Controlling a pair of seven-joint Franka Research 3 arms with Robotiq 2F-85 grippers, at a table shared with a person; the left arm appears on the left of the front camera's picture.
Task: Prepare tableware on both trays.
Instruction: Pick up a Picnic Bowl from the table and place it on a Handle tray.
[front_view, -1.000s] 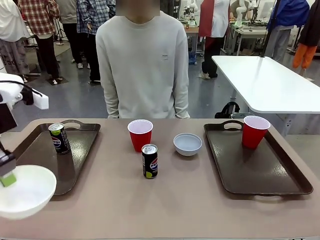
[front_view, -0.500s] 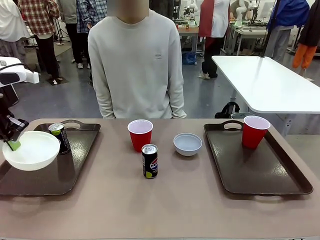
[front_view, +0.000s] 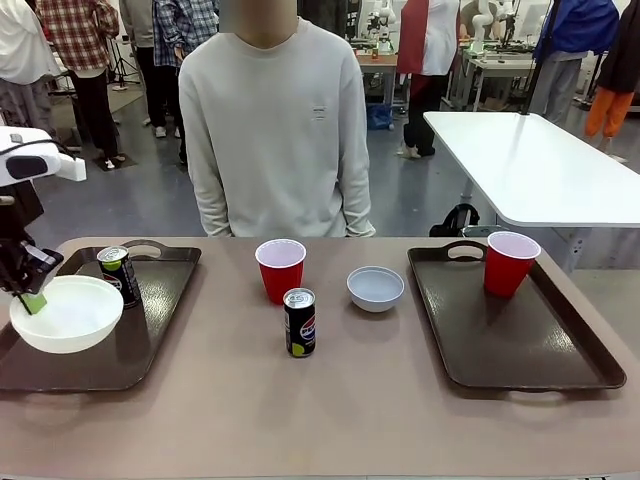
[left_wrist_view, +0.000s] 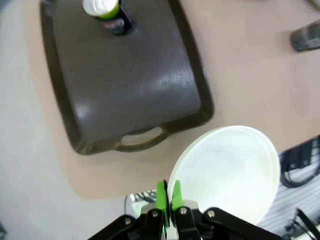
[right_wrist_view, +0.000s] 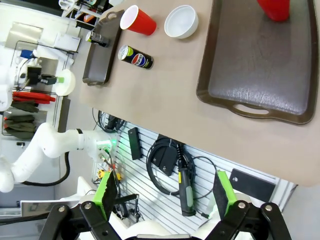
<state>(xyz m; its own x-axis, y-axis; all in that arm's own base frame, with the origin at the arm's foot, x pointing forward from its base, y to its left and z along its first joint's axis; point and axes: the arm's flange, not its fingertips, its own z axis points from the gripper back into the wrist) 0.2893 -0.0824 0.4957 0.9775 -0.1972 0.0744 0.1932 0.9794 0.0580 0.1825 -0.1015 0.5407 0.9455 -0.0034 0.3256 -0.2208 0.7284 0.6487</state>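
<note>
My left gripper (front_view: 30, 296) is shut on the rim of the white bowl (front_view: 66, 314), held high off the near end of the left tray (front_view: 150, 335). In the left wrist view the green fingers (left_wrist_view: 161, 196) pinch the bowl's (left_wrist_view: 230, 167) edge beside that tray (left_wrist_view: 125, 85). A soda can (front_view: 118, 275) stands on the tray's far side. On the bare table between the trays are a red cup (front_view: 280, 268), a second can (front_view: 299, 322) and a greyish-white bowl (front_view: 376, 288). The right tray (front_view: 520, 345) holds a red cup (front_view: 510, 262). My right gripper (right_wrist_view: 166, 195) is open, high above the table's near edge.
A person in a pale sweater (front_view: 275, 130) stands at the far edge of the table, arms down. A white table (front_view: 540, 160) stands behind at the right. Cables and a slatted panel (right_wrist_view: 170, 165) lie below the table's near edge.
My left gripper has carried the white bowl from the table's near-left corner up and away towards the left tray, then sunk a little. The person shifted slightly left.
</note>
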